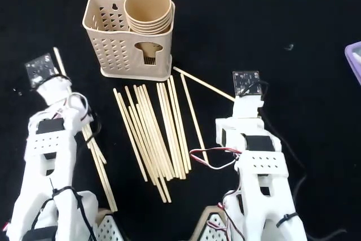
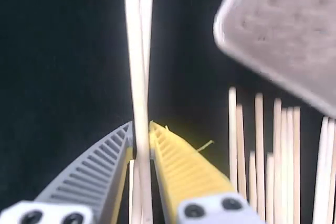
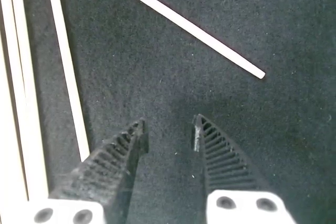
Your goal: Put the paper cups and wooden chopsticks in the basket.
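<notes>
The beige basket (image 1: 115, 49) stands at the back of the table with a stack of paper cups (image 1: 148, 8) inside one end. Several wooden chopsticks (image 1: 152, 134) lie side by side on the black cloth in front of it. My left gripper (image 2: 140, 132) is shut on two chopsticks (image 2: 137, 51), which run under the left arm (image 1: 51, 134) and out past both ends. My right gripper (image 3: 169, 129) hangs open just above bare cloth. A single slanted chopstick (image 3: 178, 22) lies just ahead of it, and the loose pile's edge (image 3: 65, 77) is beside it.
The basket's corner (image 2: 283, 35) looms close beside the held sticks in the left wrist view. A purple container's edge (image 1: 354, 60) sits at the far right. Open black cloth lies right of the right arm (image 1: 254, 156).
</notes>
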You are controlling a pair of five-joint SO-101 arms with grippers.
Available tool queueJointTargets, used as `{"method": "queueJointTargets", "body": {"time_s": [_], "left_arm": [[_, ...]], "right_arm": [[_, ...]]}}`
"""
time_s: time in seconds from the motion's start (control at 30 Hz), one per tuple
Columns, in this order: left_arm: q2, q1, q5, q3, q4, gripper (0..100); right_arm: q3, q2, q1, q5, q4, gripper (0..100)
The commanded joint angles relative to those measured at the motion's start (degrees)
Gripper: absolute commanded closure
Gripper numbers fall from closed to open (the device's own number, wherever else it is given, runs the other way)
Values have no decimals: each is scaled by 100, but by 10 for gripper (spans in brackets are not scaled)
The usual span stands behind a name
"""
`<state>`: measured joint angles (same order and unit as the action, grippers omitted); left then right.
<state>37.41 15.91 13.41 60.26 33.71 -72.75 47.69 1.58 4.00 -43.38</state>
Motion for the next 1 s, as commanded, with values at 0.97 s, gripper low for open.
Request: {"method": "queueJointTargets", "body": {"time_s": [0.97], "left_arm": [[26,2369,-246,549,993,834]], "right_arm": [[101,66,79,9,105,843]]}}
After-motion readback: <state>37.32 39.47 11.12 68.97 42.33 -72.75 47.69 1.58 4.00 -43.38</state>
